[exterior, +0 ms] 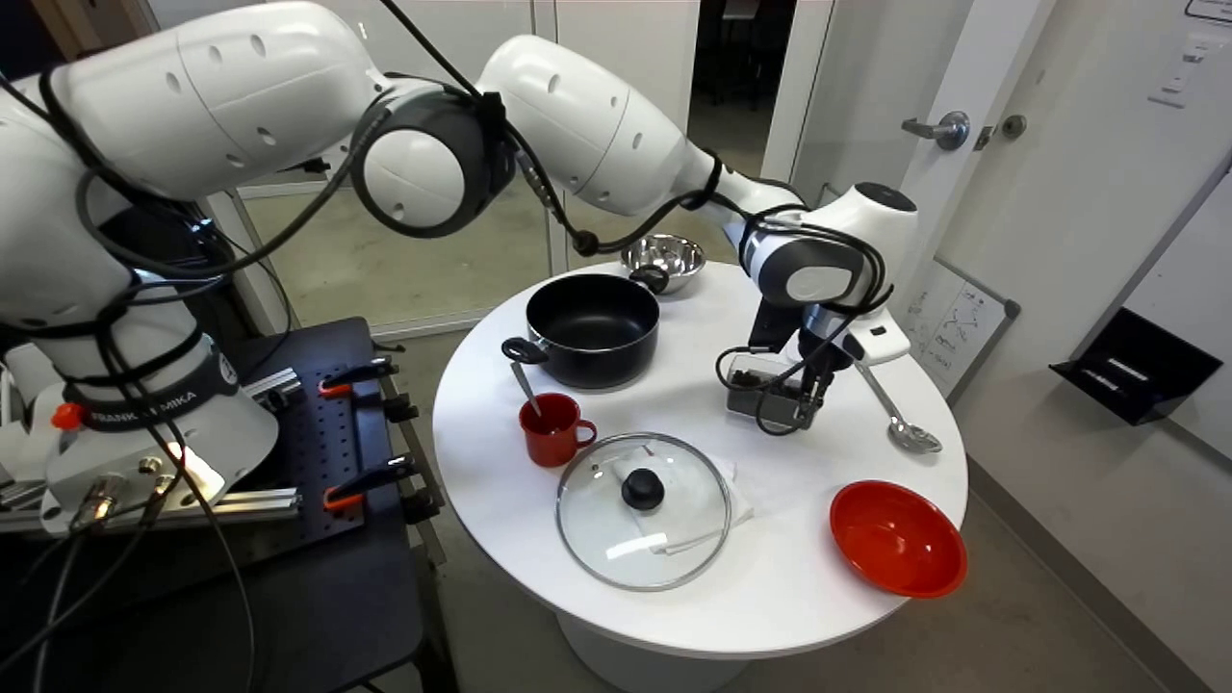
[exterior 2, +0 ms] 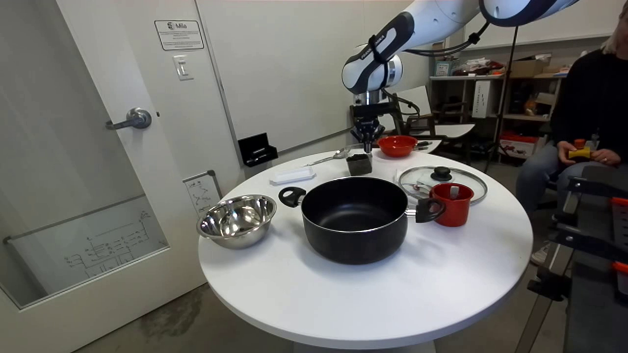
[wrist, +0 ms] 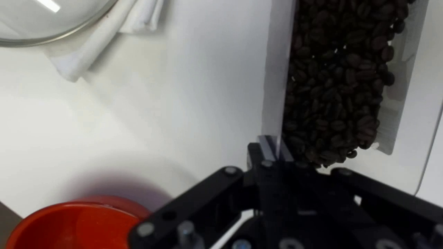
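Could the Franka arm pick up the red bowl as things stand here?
Probably not straight away: its jaws are shut on a wall of the clear container holding dark beans, so they would need to let go first. Nothing seems to block the way to the red bowl, which sits nearby, uncovered.

An exterior view looks down at the worktop [exterior: 789, 577]; an exterior view looks across past the pot [exterior 2: 354, 230]. The wrist view faces down, close. All see the box [wrist: 276, 79].
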Controlling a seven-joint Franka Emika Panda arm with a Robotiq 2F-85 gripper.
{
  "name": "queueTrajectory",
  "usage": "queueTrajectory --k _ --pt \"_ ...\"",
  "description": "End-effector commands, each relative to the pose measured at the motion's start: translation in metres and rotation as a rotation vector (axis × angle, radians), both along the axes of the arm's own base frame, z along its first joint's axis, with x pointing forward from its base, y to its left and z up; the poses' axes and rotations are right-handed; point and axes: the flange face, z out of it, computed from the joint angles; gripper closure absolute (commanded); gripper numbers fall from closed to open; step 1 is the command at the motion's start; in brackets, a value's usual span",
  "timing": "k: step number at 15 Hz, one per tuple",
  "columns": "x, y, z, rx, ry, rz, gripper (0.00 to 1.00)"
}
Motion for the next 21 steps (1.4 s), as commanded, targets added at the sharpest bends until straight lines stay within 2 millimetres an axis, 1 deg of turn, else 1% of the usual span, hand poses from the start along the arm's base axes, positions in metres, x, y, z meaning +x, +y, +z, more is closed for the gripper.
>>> queueTrajectory --k 1,5,8,12,15,20,21 --pt "0.008 0.014 0.028 -0.084 0.002 -0.045 0.99" --pt "0.01 0.025 0.056 -0.113 0.028 -0.07 0.99" --pt "0.01 0.028 0.076 -0.131 0.043 -0.083 0.99" --pt "0.007 0.034 0.094 -0.112 0.055 -0.113 0.99" --pt "0.002 0.045 0.101 -0.1 0.057 -0.088 0.99" --pt "-0.014 0.066 0.109 -0.073 0.096 -0.04 0.99" --pt "0.0 0.058 0.096 -0.087 0.08 -0.063 0.97"
